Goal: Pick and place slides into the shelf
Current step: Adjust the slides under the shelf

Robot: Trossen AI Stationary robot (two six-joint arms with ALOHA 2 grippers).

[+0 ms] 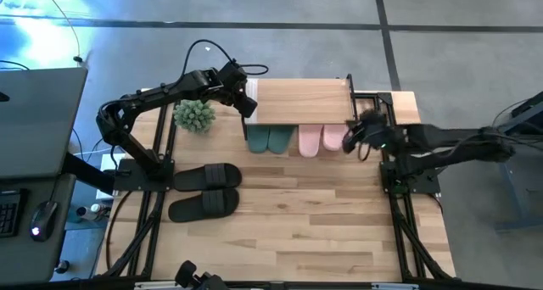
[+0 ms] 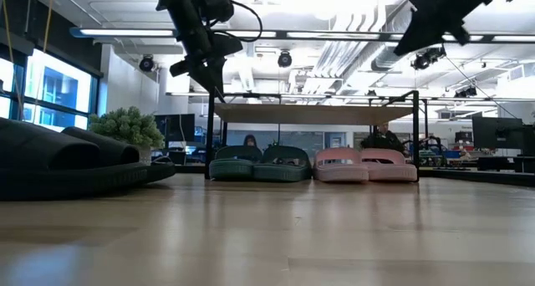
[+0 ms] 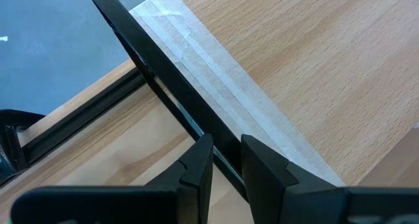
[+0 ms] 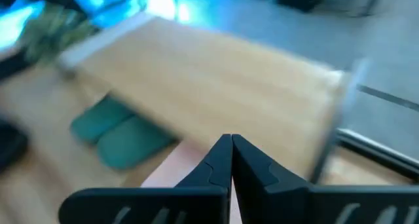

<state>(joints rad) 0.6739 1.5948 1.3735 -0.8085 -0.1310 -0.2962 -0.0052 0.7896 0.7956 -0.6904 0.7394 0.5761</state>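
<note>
The shelf [image 1: 301, 102] stands at the table's far side on its thin black legs. Under it sit the dark green slides [image 1: 268, 139] [image 2: 259, 164] and the pale pink slides [image 1: 321, 139] [image 2: 365, 165], soles on the table. The black slides [image 1: 204, 191] [image 2: 67, 156] lie on the table's left part, apart from both arms. My left gripper [image 1: 248, 103] [image 3: 226, 149] is at the shelf's left edge, shut on its black frame. My right gripper [image 1: 353, 139] [image 4: 231, 140] hovers shut and empty by the shelf's right end, above the pink slides. My left gripper pinches the black metal bar [image 3: 196, 122] along the shelf's left edge between its two fingers. The fingers come from above, slanting down, and lie across the bar. The shelf stands level on the table on its legs.
A small green potted plant [image 1: 194, 114] [image 2: 125, 125] stands just left of the shelf, close to my left arm. The space under the shelf to the right of the pink slides [image 2: 415, 171] is narrow. Bare wooden tabletop [image 1: 314, 214] spreads toward the near edge.
</note>
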